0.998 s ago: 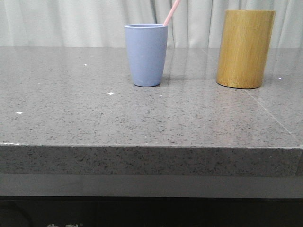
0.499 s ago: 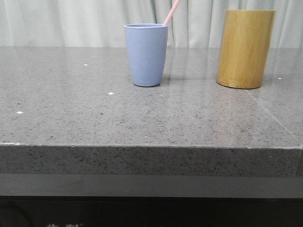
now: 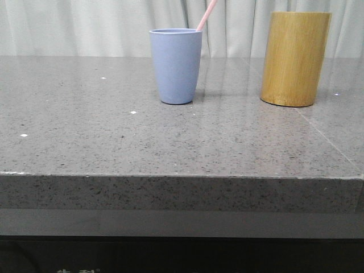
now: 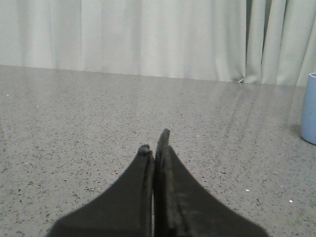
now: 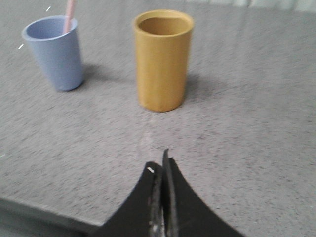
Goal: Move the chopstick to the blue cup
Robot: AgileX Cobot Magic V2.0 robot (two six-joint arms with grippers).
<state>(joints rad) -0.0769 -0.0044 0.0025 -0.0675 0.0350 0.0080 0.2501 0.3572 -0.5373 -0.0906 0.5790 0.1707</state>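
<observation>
The blue cup stands upright near the middle of the grey stone table, and a pale pink chopstick leans out of its rim toward the right. The right wrist view shows the same blue cup with the chopstick inside it. Only the cup's edge shows in the left wrist view. My left gripper is shut and empty, low over bare table far from the cup. My right gripper is shut and empty, near the table's front edge, short of the bamboo cylinder. Neither gripper appears in the front view.
A taller yellow-brown bamboo cylinder stands to the right of the cup; its open top looks empty. The table's front edge runs across the front view. Pale curtains hang behind the table.
</observation>
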